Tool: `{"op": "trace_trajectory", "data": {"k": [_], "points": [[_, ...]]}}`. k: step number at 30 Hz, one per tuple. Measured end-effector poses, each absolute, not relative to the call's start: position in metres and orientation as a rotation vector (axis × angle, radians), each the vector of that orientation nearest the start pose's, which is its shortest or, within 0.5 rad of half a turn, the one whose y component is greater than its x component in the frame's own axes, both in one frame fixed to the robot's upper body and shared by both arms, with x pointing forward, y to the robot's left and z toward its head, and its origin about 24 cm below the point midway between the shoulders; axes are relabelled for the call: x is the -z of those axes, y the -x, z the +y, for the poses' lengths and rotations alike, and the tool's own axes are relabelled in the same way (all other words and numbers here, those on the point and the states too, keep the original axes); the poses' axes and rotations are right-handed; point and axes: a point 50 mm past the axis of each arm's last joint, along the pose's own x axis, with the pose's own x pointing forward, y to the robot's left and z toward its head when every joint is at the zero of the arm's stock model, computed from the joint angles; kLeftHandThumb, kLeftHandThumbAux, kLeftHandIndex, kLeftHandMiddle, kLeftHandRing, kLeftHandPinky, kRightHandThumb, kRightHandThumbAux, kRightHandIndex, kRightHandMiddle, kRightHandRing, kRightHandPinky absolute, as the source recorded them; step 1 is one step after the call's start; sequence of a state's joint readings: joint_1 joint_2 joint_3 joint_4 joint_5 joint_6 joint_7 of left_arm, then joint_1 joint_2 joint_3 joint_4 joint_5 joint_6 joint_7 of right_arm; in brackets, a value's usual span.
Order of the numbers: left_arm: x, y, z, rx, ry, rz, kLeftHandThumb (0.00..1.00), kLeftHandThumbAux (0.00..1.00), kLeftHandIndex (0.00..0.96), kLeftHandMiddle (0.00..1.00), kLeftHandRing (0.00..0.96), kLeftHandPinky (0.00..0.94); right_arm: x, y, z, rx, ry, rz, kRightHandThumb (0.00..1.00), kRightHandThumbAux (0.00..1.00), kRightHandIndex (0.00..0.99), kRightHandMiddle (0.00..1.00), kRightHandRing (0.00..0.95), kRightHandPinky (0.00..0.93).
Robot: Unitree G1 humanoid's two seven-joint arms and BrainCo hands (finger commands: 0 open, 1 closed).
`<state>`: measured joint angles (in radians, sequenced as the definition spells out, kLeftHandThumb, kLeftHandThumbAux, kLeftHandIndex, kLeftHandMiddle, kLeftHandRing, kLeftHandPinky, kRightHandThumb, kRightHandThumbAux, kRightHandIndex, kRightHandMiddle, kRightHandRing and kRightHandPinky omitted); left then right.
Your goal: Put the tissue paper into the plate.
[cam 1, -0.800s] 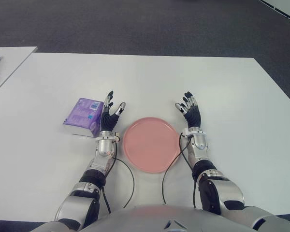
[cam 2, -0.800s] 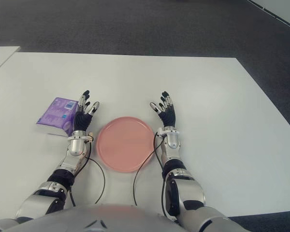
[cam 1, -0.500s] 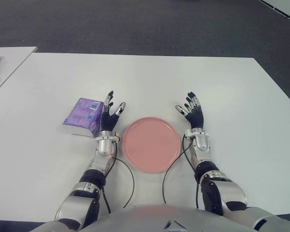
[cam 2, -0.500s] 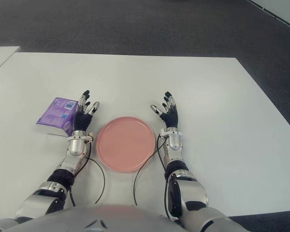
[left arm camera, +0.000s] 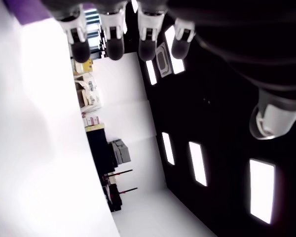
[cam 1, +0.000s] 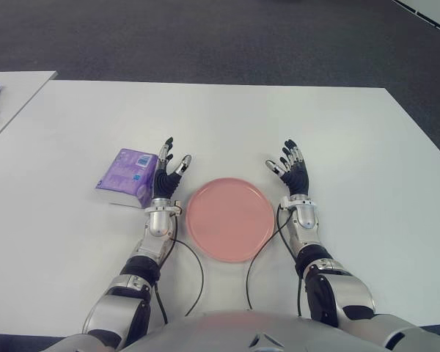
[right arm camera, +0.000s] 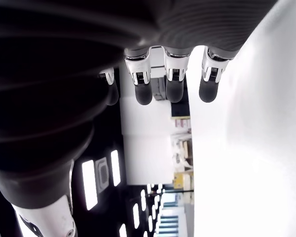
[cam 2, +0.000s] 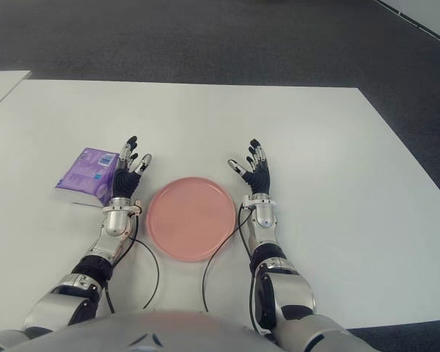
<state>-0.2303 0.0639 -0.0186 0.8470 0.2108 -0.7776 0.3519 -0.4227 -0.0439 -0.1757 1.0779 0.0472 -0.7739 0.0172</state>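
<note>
Two hands: both raised over the white desk [cam 1: 279, 117], fingers spread, holding nothing.
Left hand [cam 1: 165, 176]: shows just beside the tissue pack, on the pack's right; fingertips point away from the robot. Whether the palm edge touches the pack cannot be told. The left wrist view shows four straight fingers [left arm camera: 111, 29] with a strip of purple behind them.
Right hand [cam 1: 293, 174]: shows beside the plate, on its right; idle, fingers extended in the right wrist view.
Tissue pack [cam 1: 126, 176]: lies flat on the desk, left of the plate and apart from it. Not yet in the plate.
Plate [cam 1: 229, 218]: between the two forearms, nothing in it.
Step in hand: judged as the approach before the grasp; the task is at its start.
Next move: the left hand likely needs to rise, move over the pack and close around it, lift it, carry it right over the rim and release.
Pack material: soft purple plastic wrap, glossy, with a small printed label; rectangular, slightly puffed. It should yield under pressure, so a light, wide grip suits it.
Plate material: smooth pink disc, round, shallow rim, matte sheen.
Desk surface: plain, smooth, white.
</note>
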Motion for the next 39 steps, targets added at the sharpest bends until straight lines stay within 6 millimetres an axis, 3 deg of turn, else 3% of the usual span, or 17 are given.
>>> {"op": "trace_trajectory", "data": {"k": [18,22,29,39], "points": [[0.003,-0.270,0.152,-0.102,-0.214,-0.199,0.000,0.467,0.000,0.000,0.000,0.000,0.008,-0.296,-0.166,0.078,-0.035,-0.114,0.080,0.783,0.006,0.000,0.000,0.018],[-0.018,-0.276,0.154,-0.047,-0.242,-0.256,0.004,0.469,0.000,0.000,0.000,0.000,0.006,-0.297,-0.166,0.077,-0.034,-0.122,0.080,0.783,0.006,0.000,0.000,0.018],[-0.073,-0.286,0.166,0.008,-0.350,-0.402,0.043,0.422,0.000,0.000,0.000,0.000,0.004,-0.298,-0.166,0.077,-0.034,-0.129,0.080,0.783,0.006,0.000,0.000,0.018],[-0.144,-0.279,0.174,0.057,-0.669,-0.489,0.045,0.354,0.000,0.000,0.000,0.000,0.004,-0.299,-0.166,0.080,-0.034,-0.129,0.080,0.783,0.006,0.000,0.000,0.018]]}}
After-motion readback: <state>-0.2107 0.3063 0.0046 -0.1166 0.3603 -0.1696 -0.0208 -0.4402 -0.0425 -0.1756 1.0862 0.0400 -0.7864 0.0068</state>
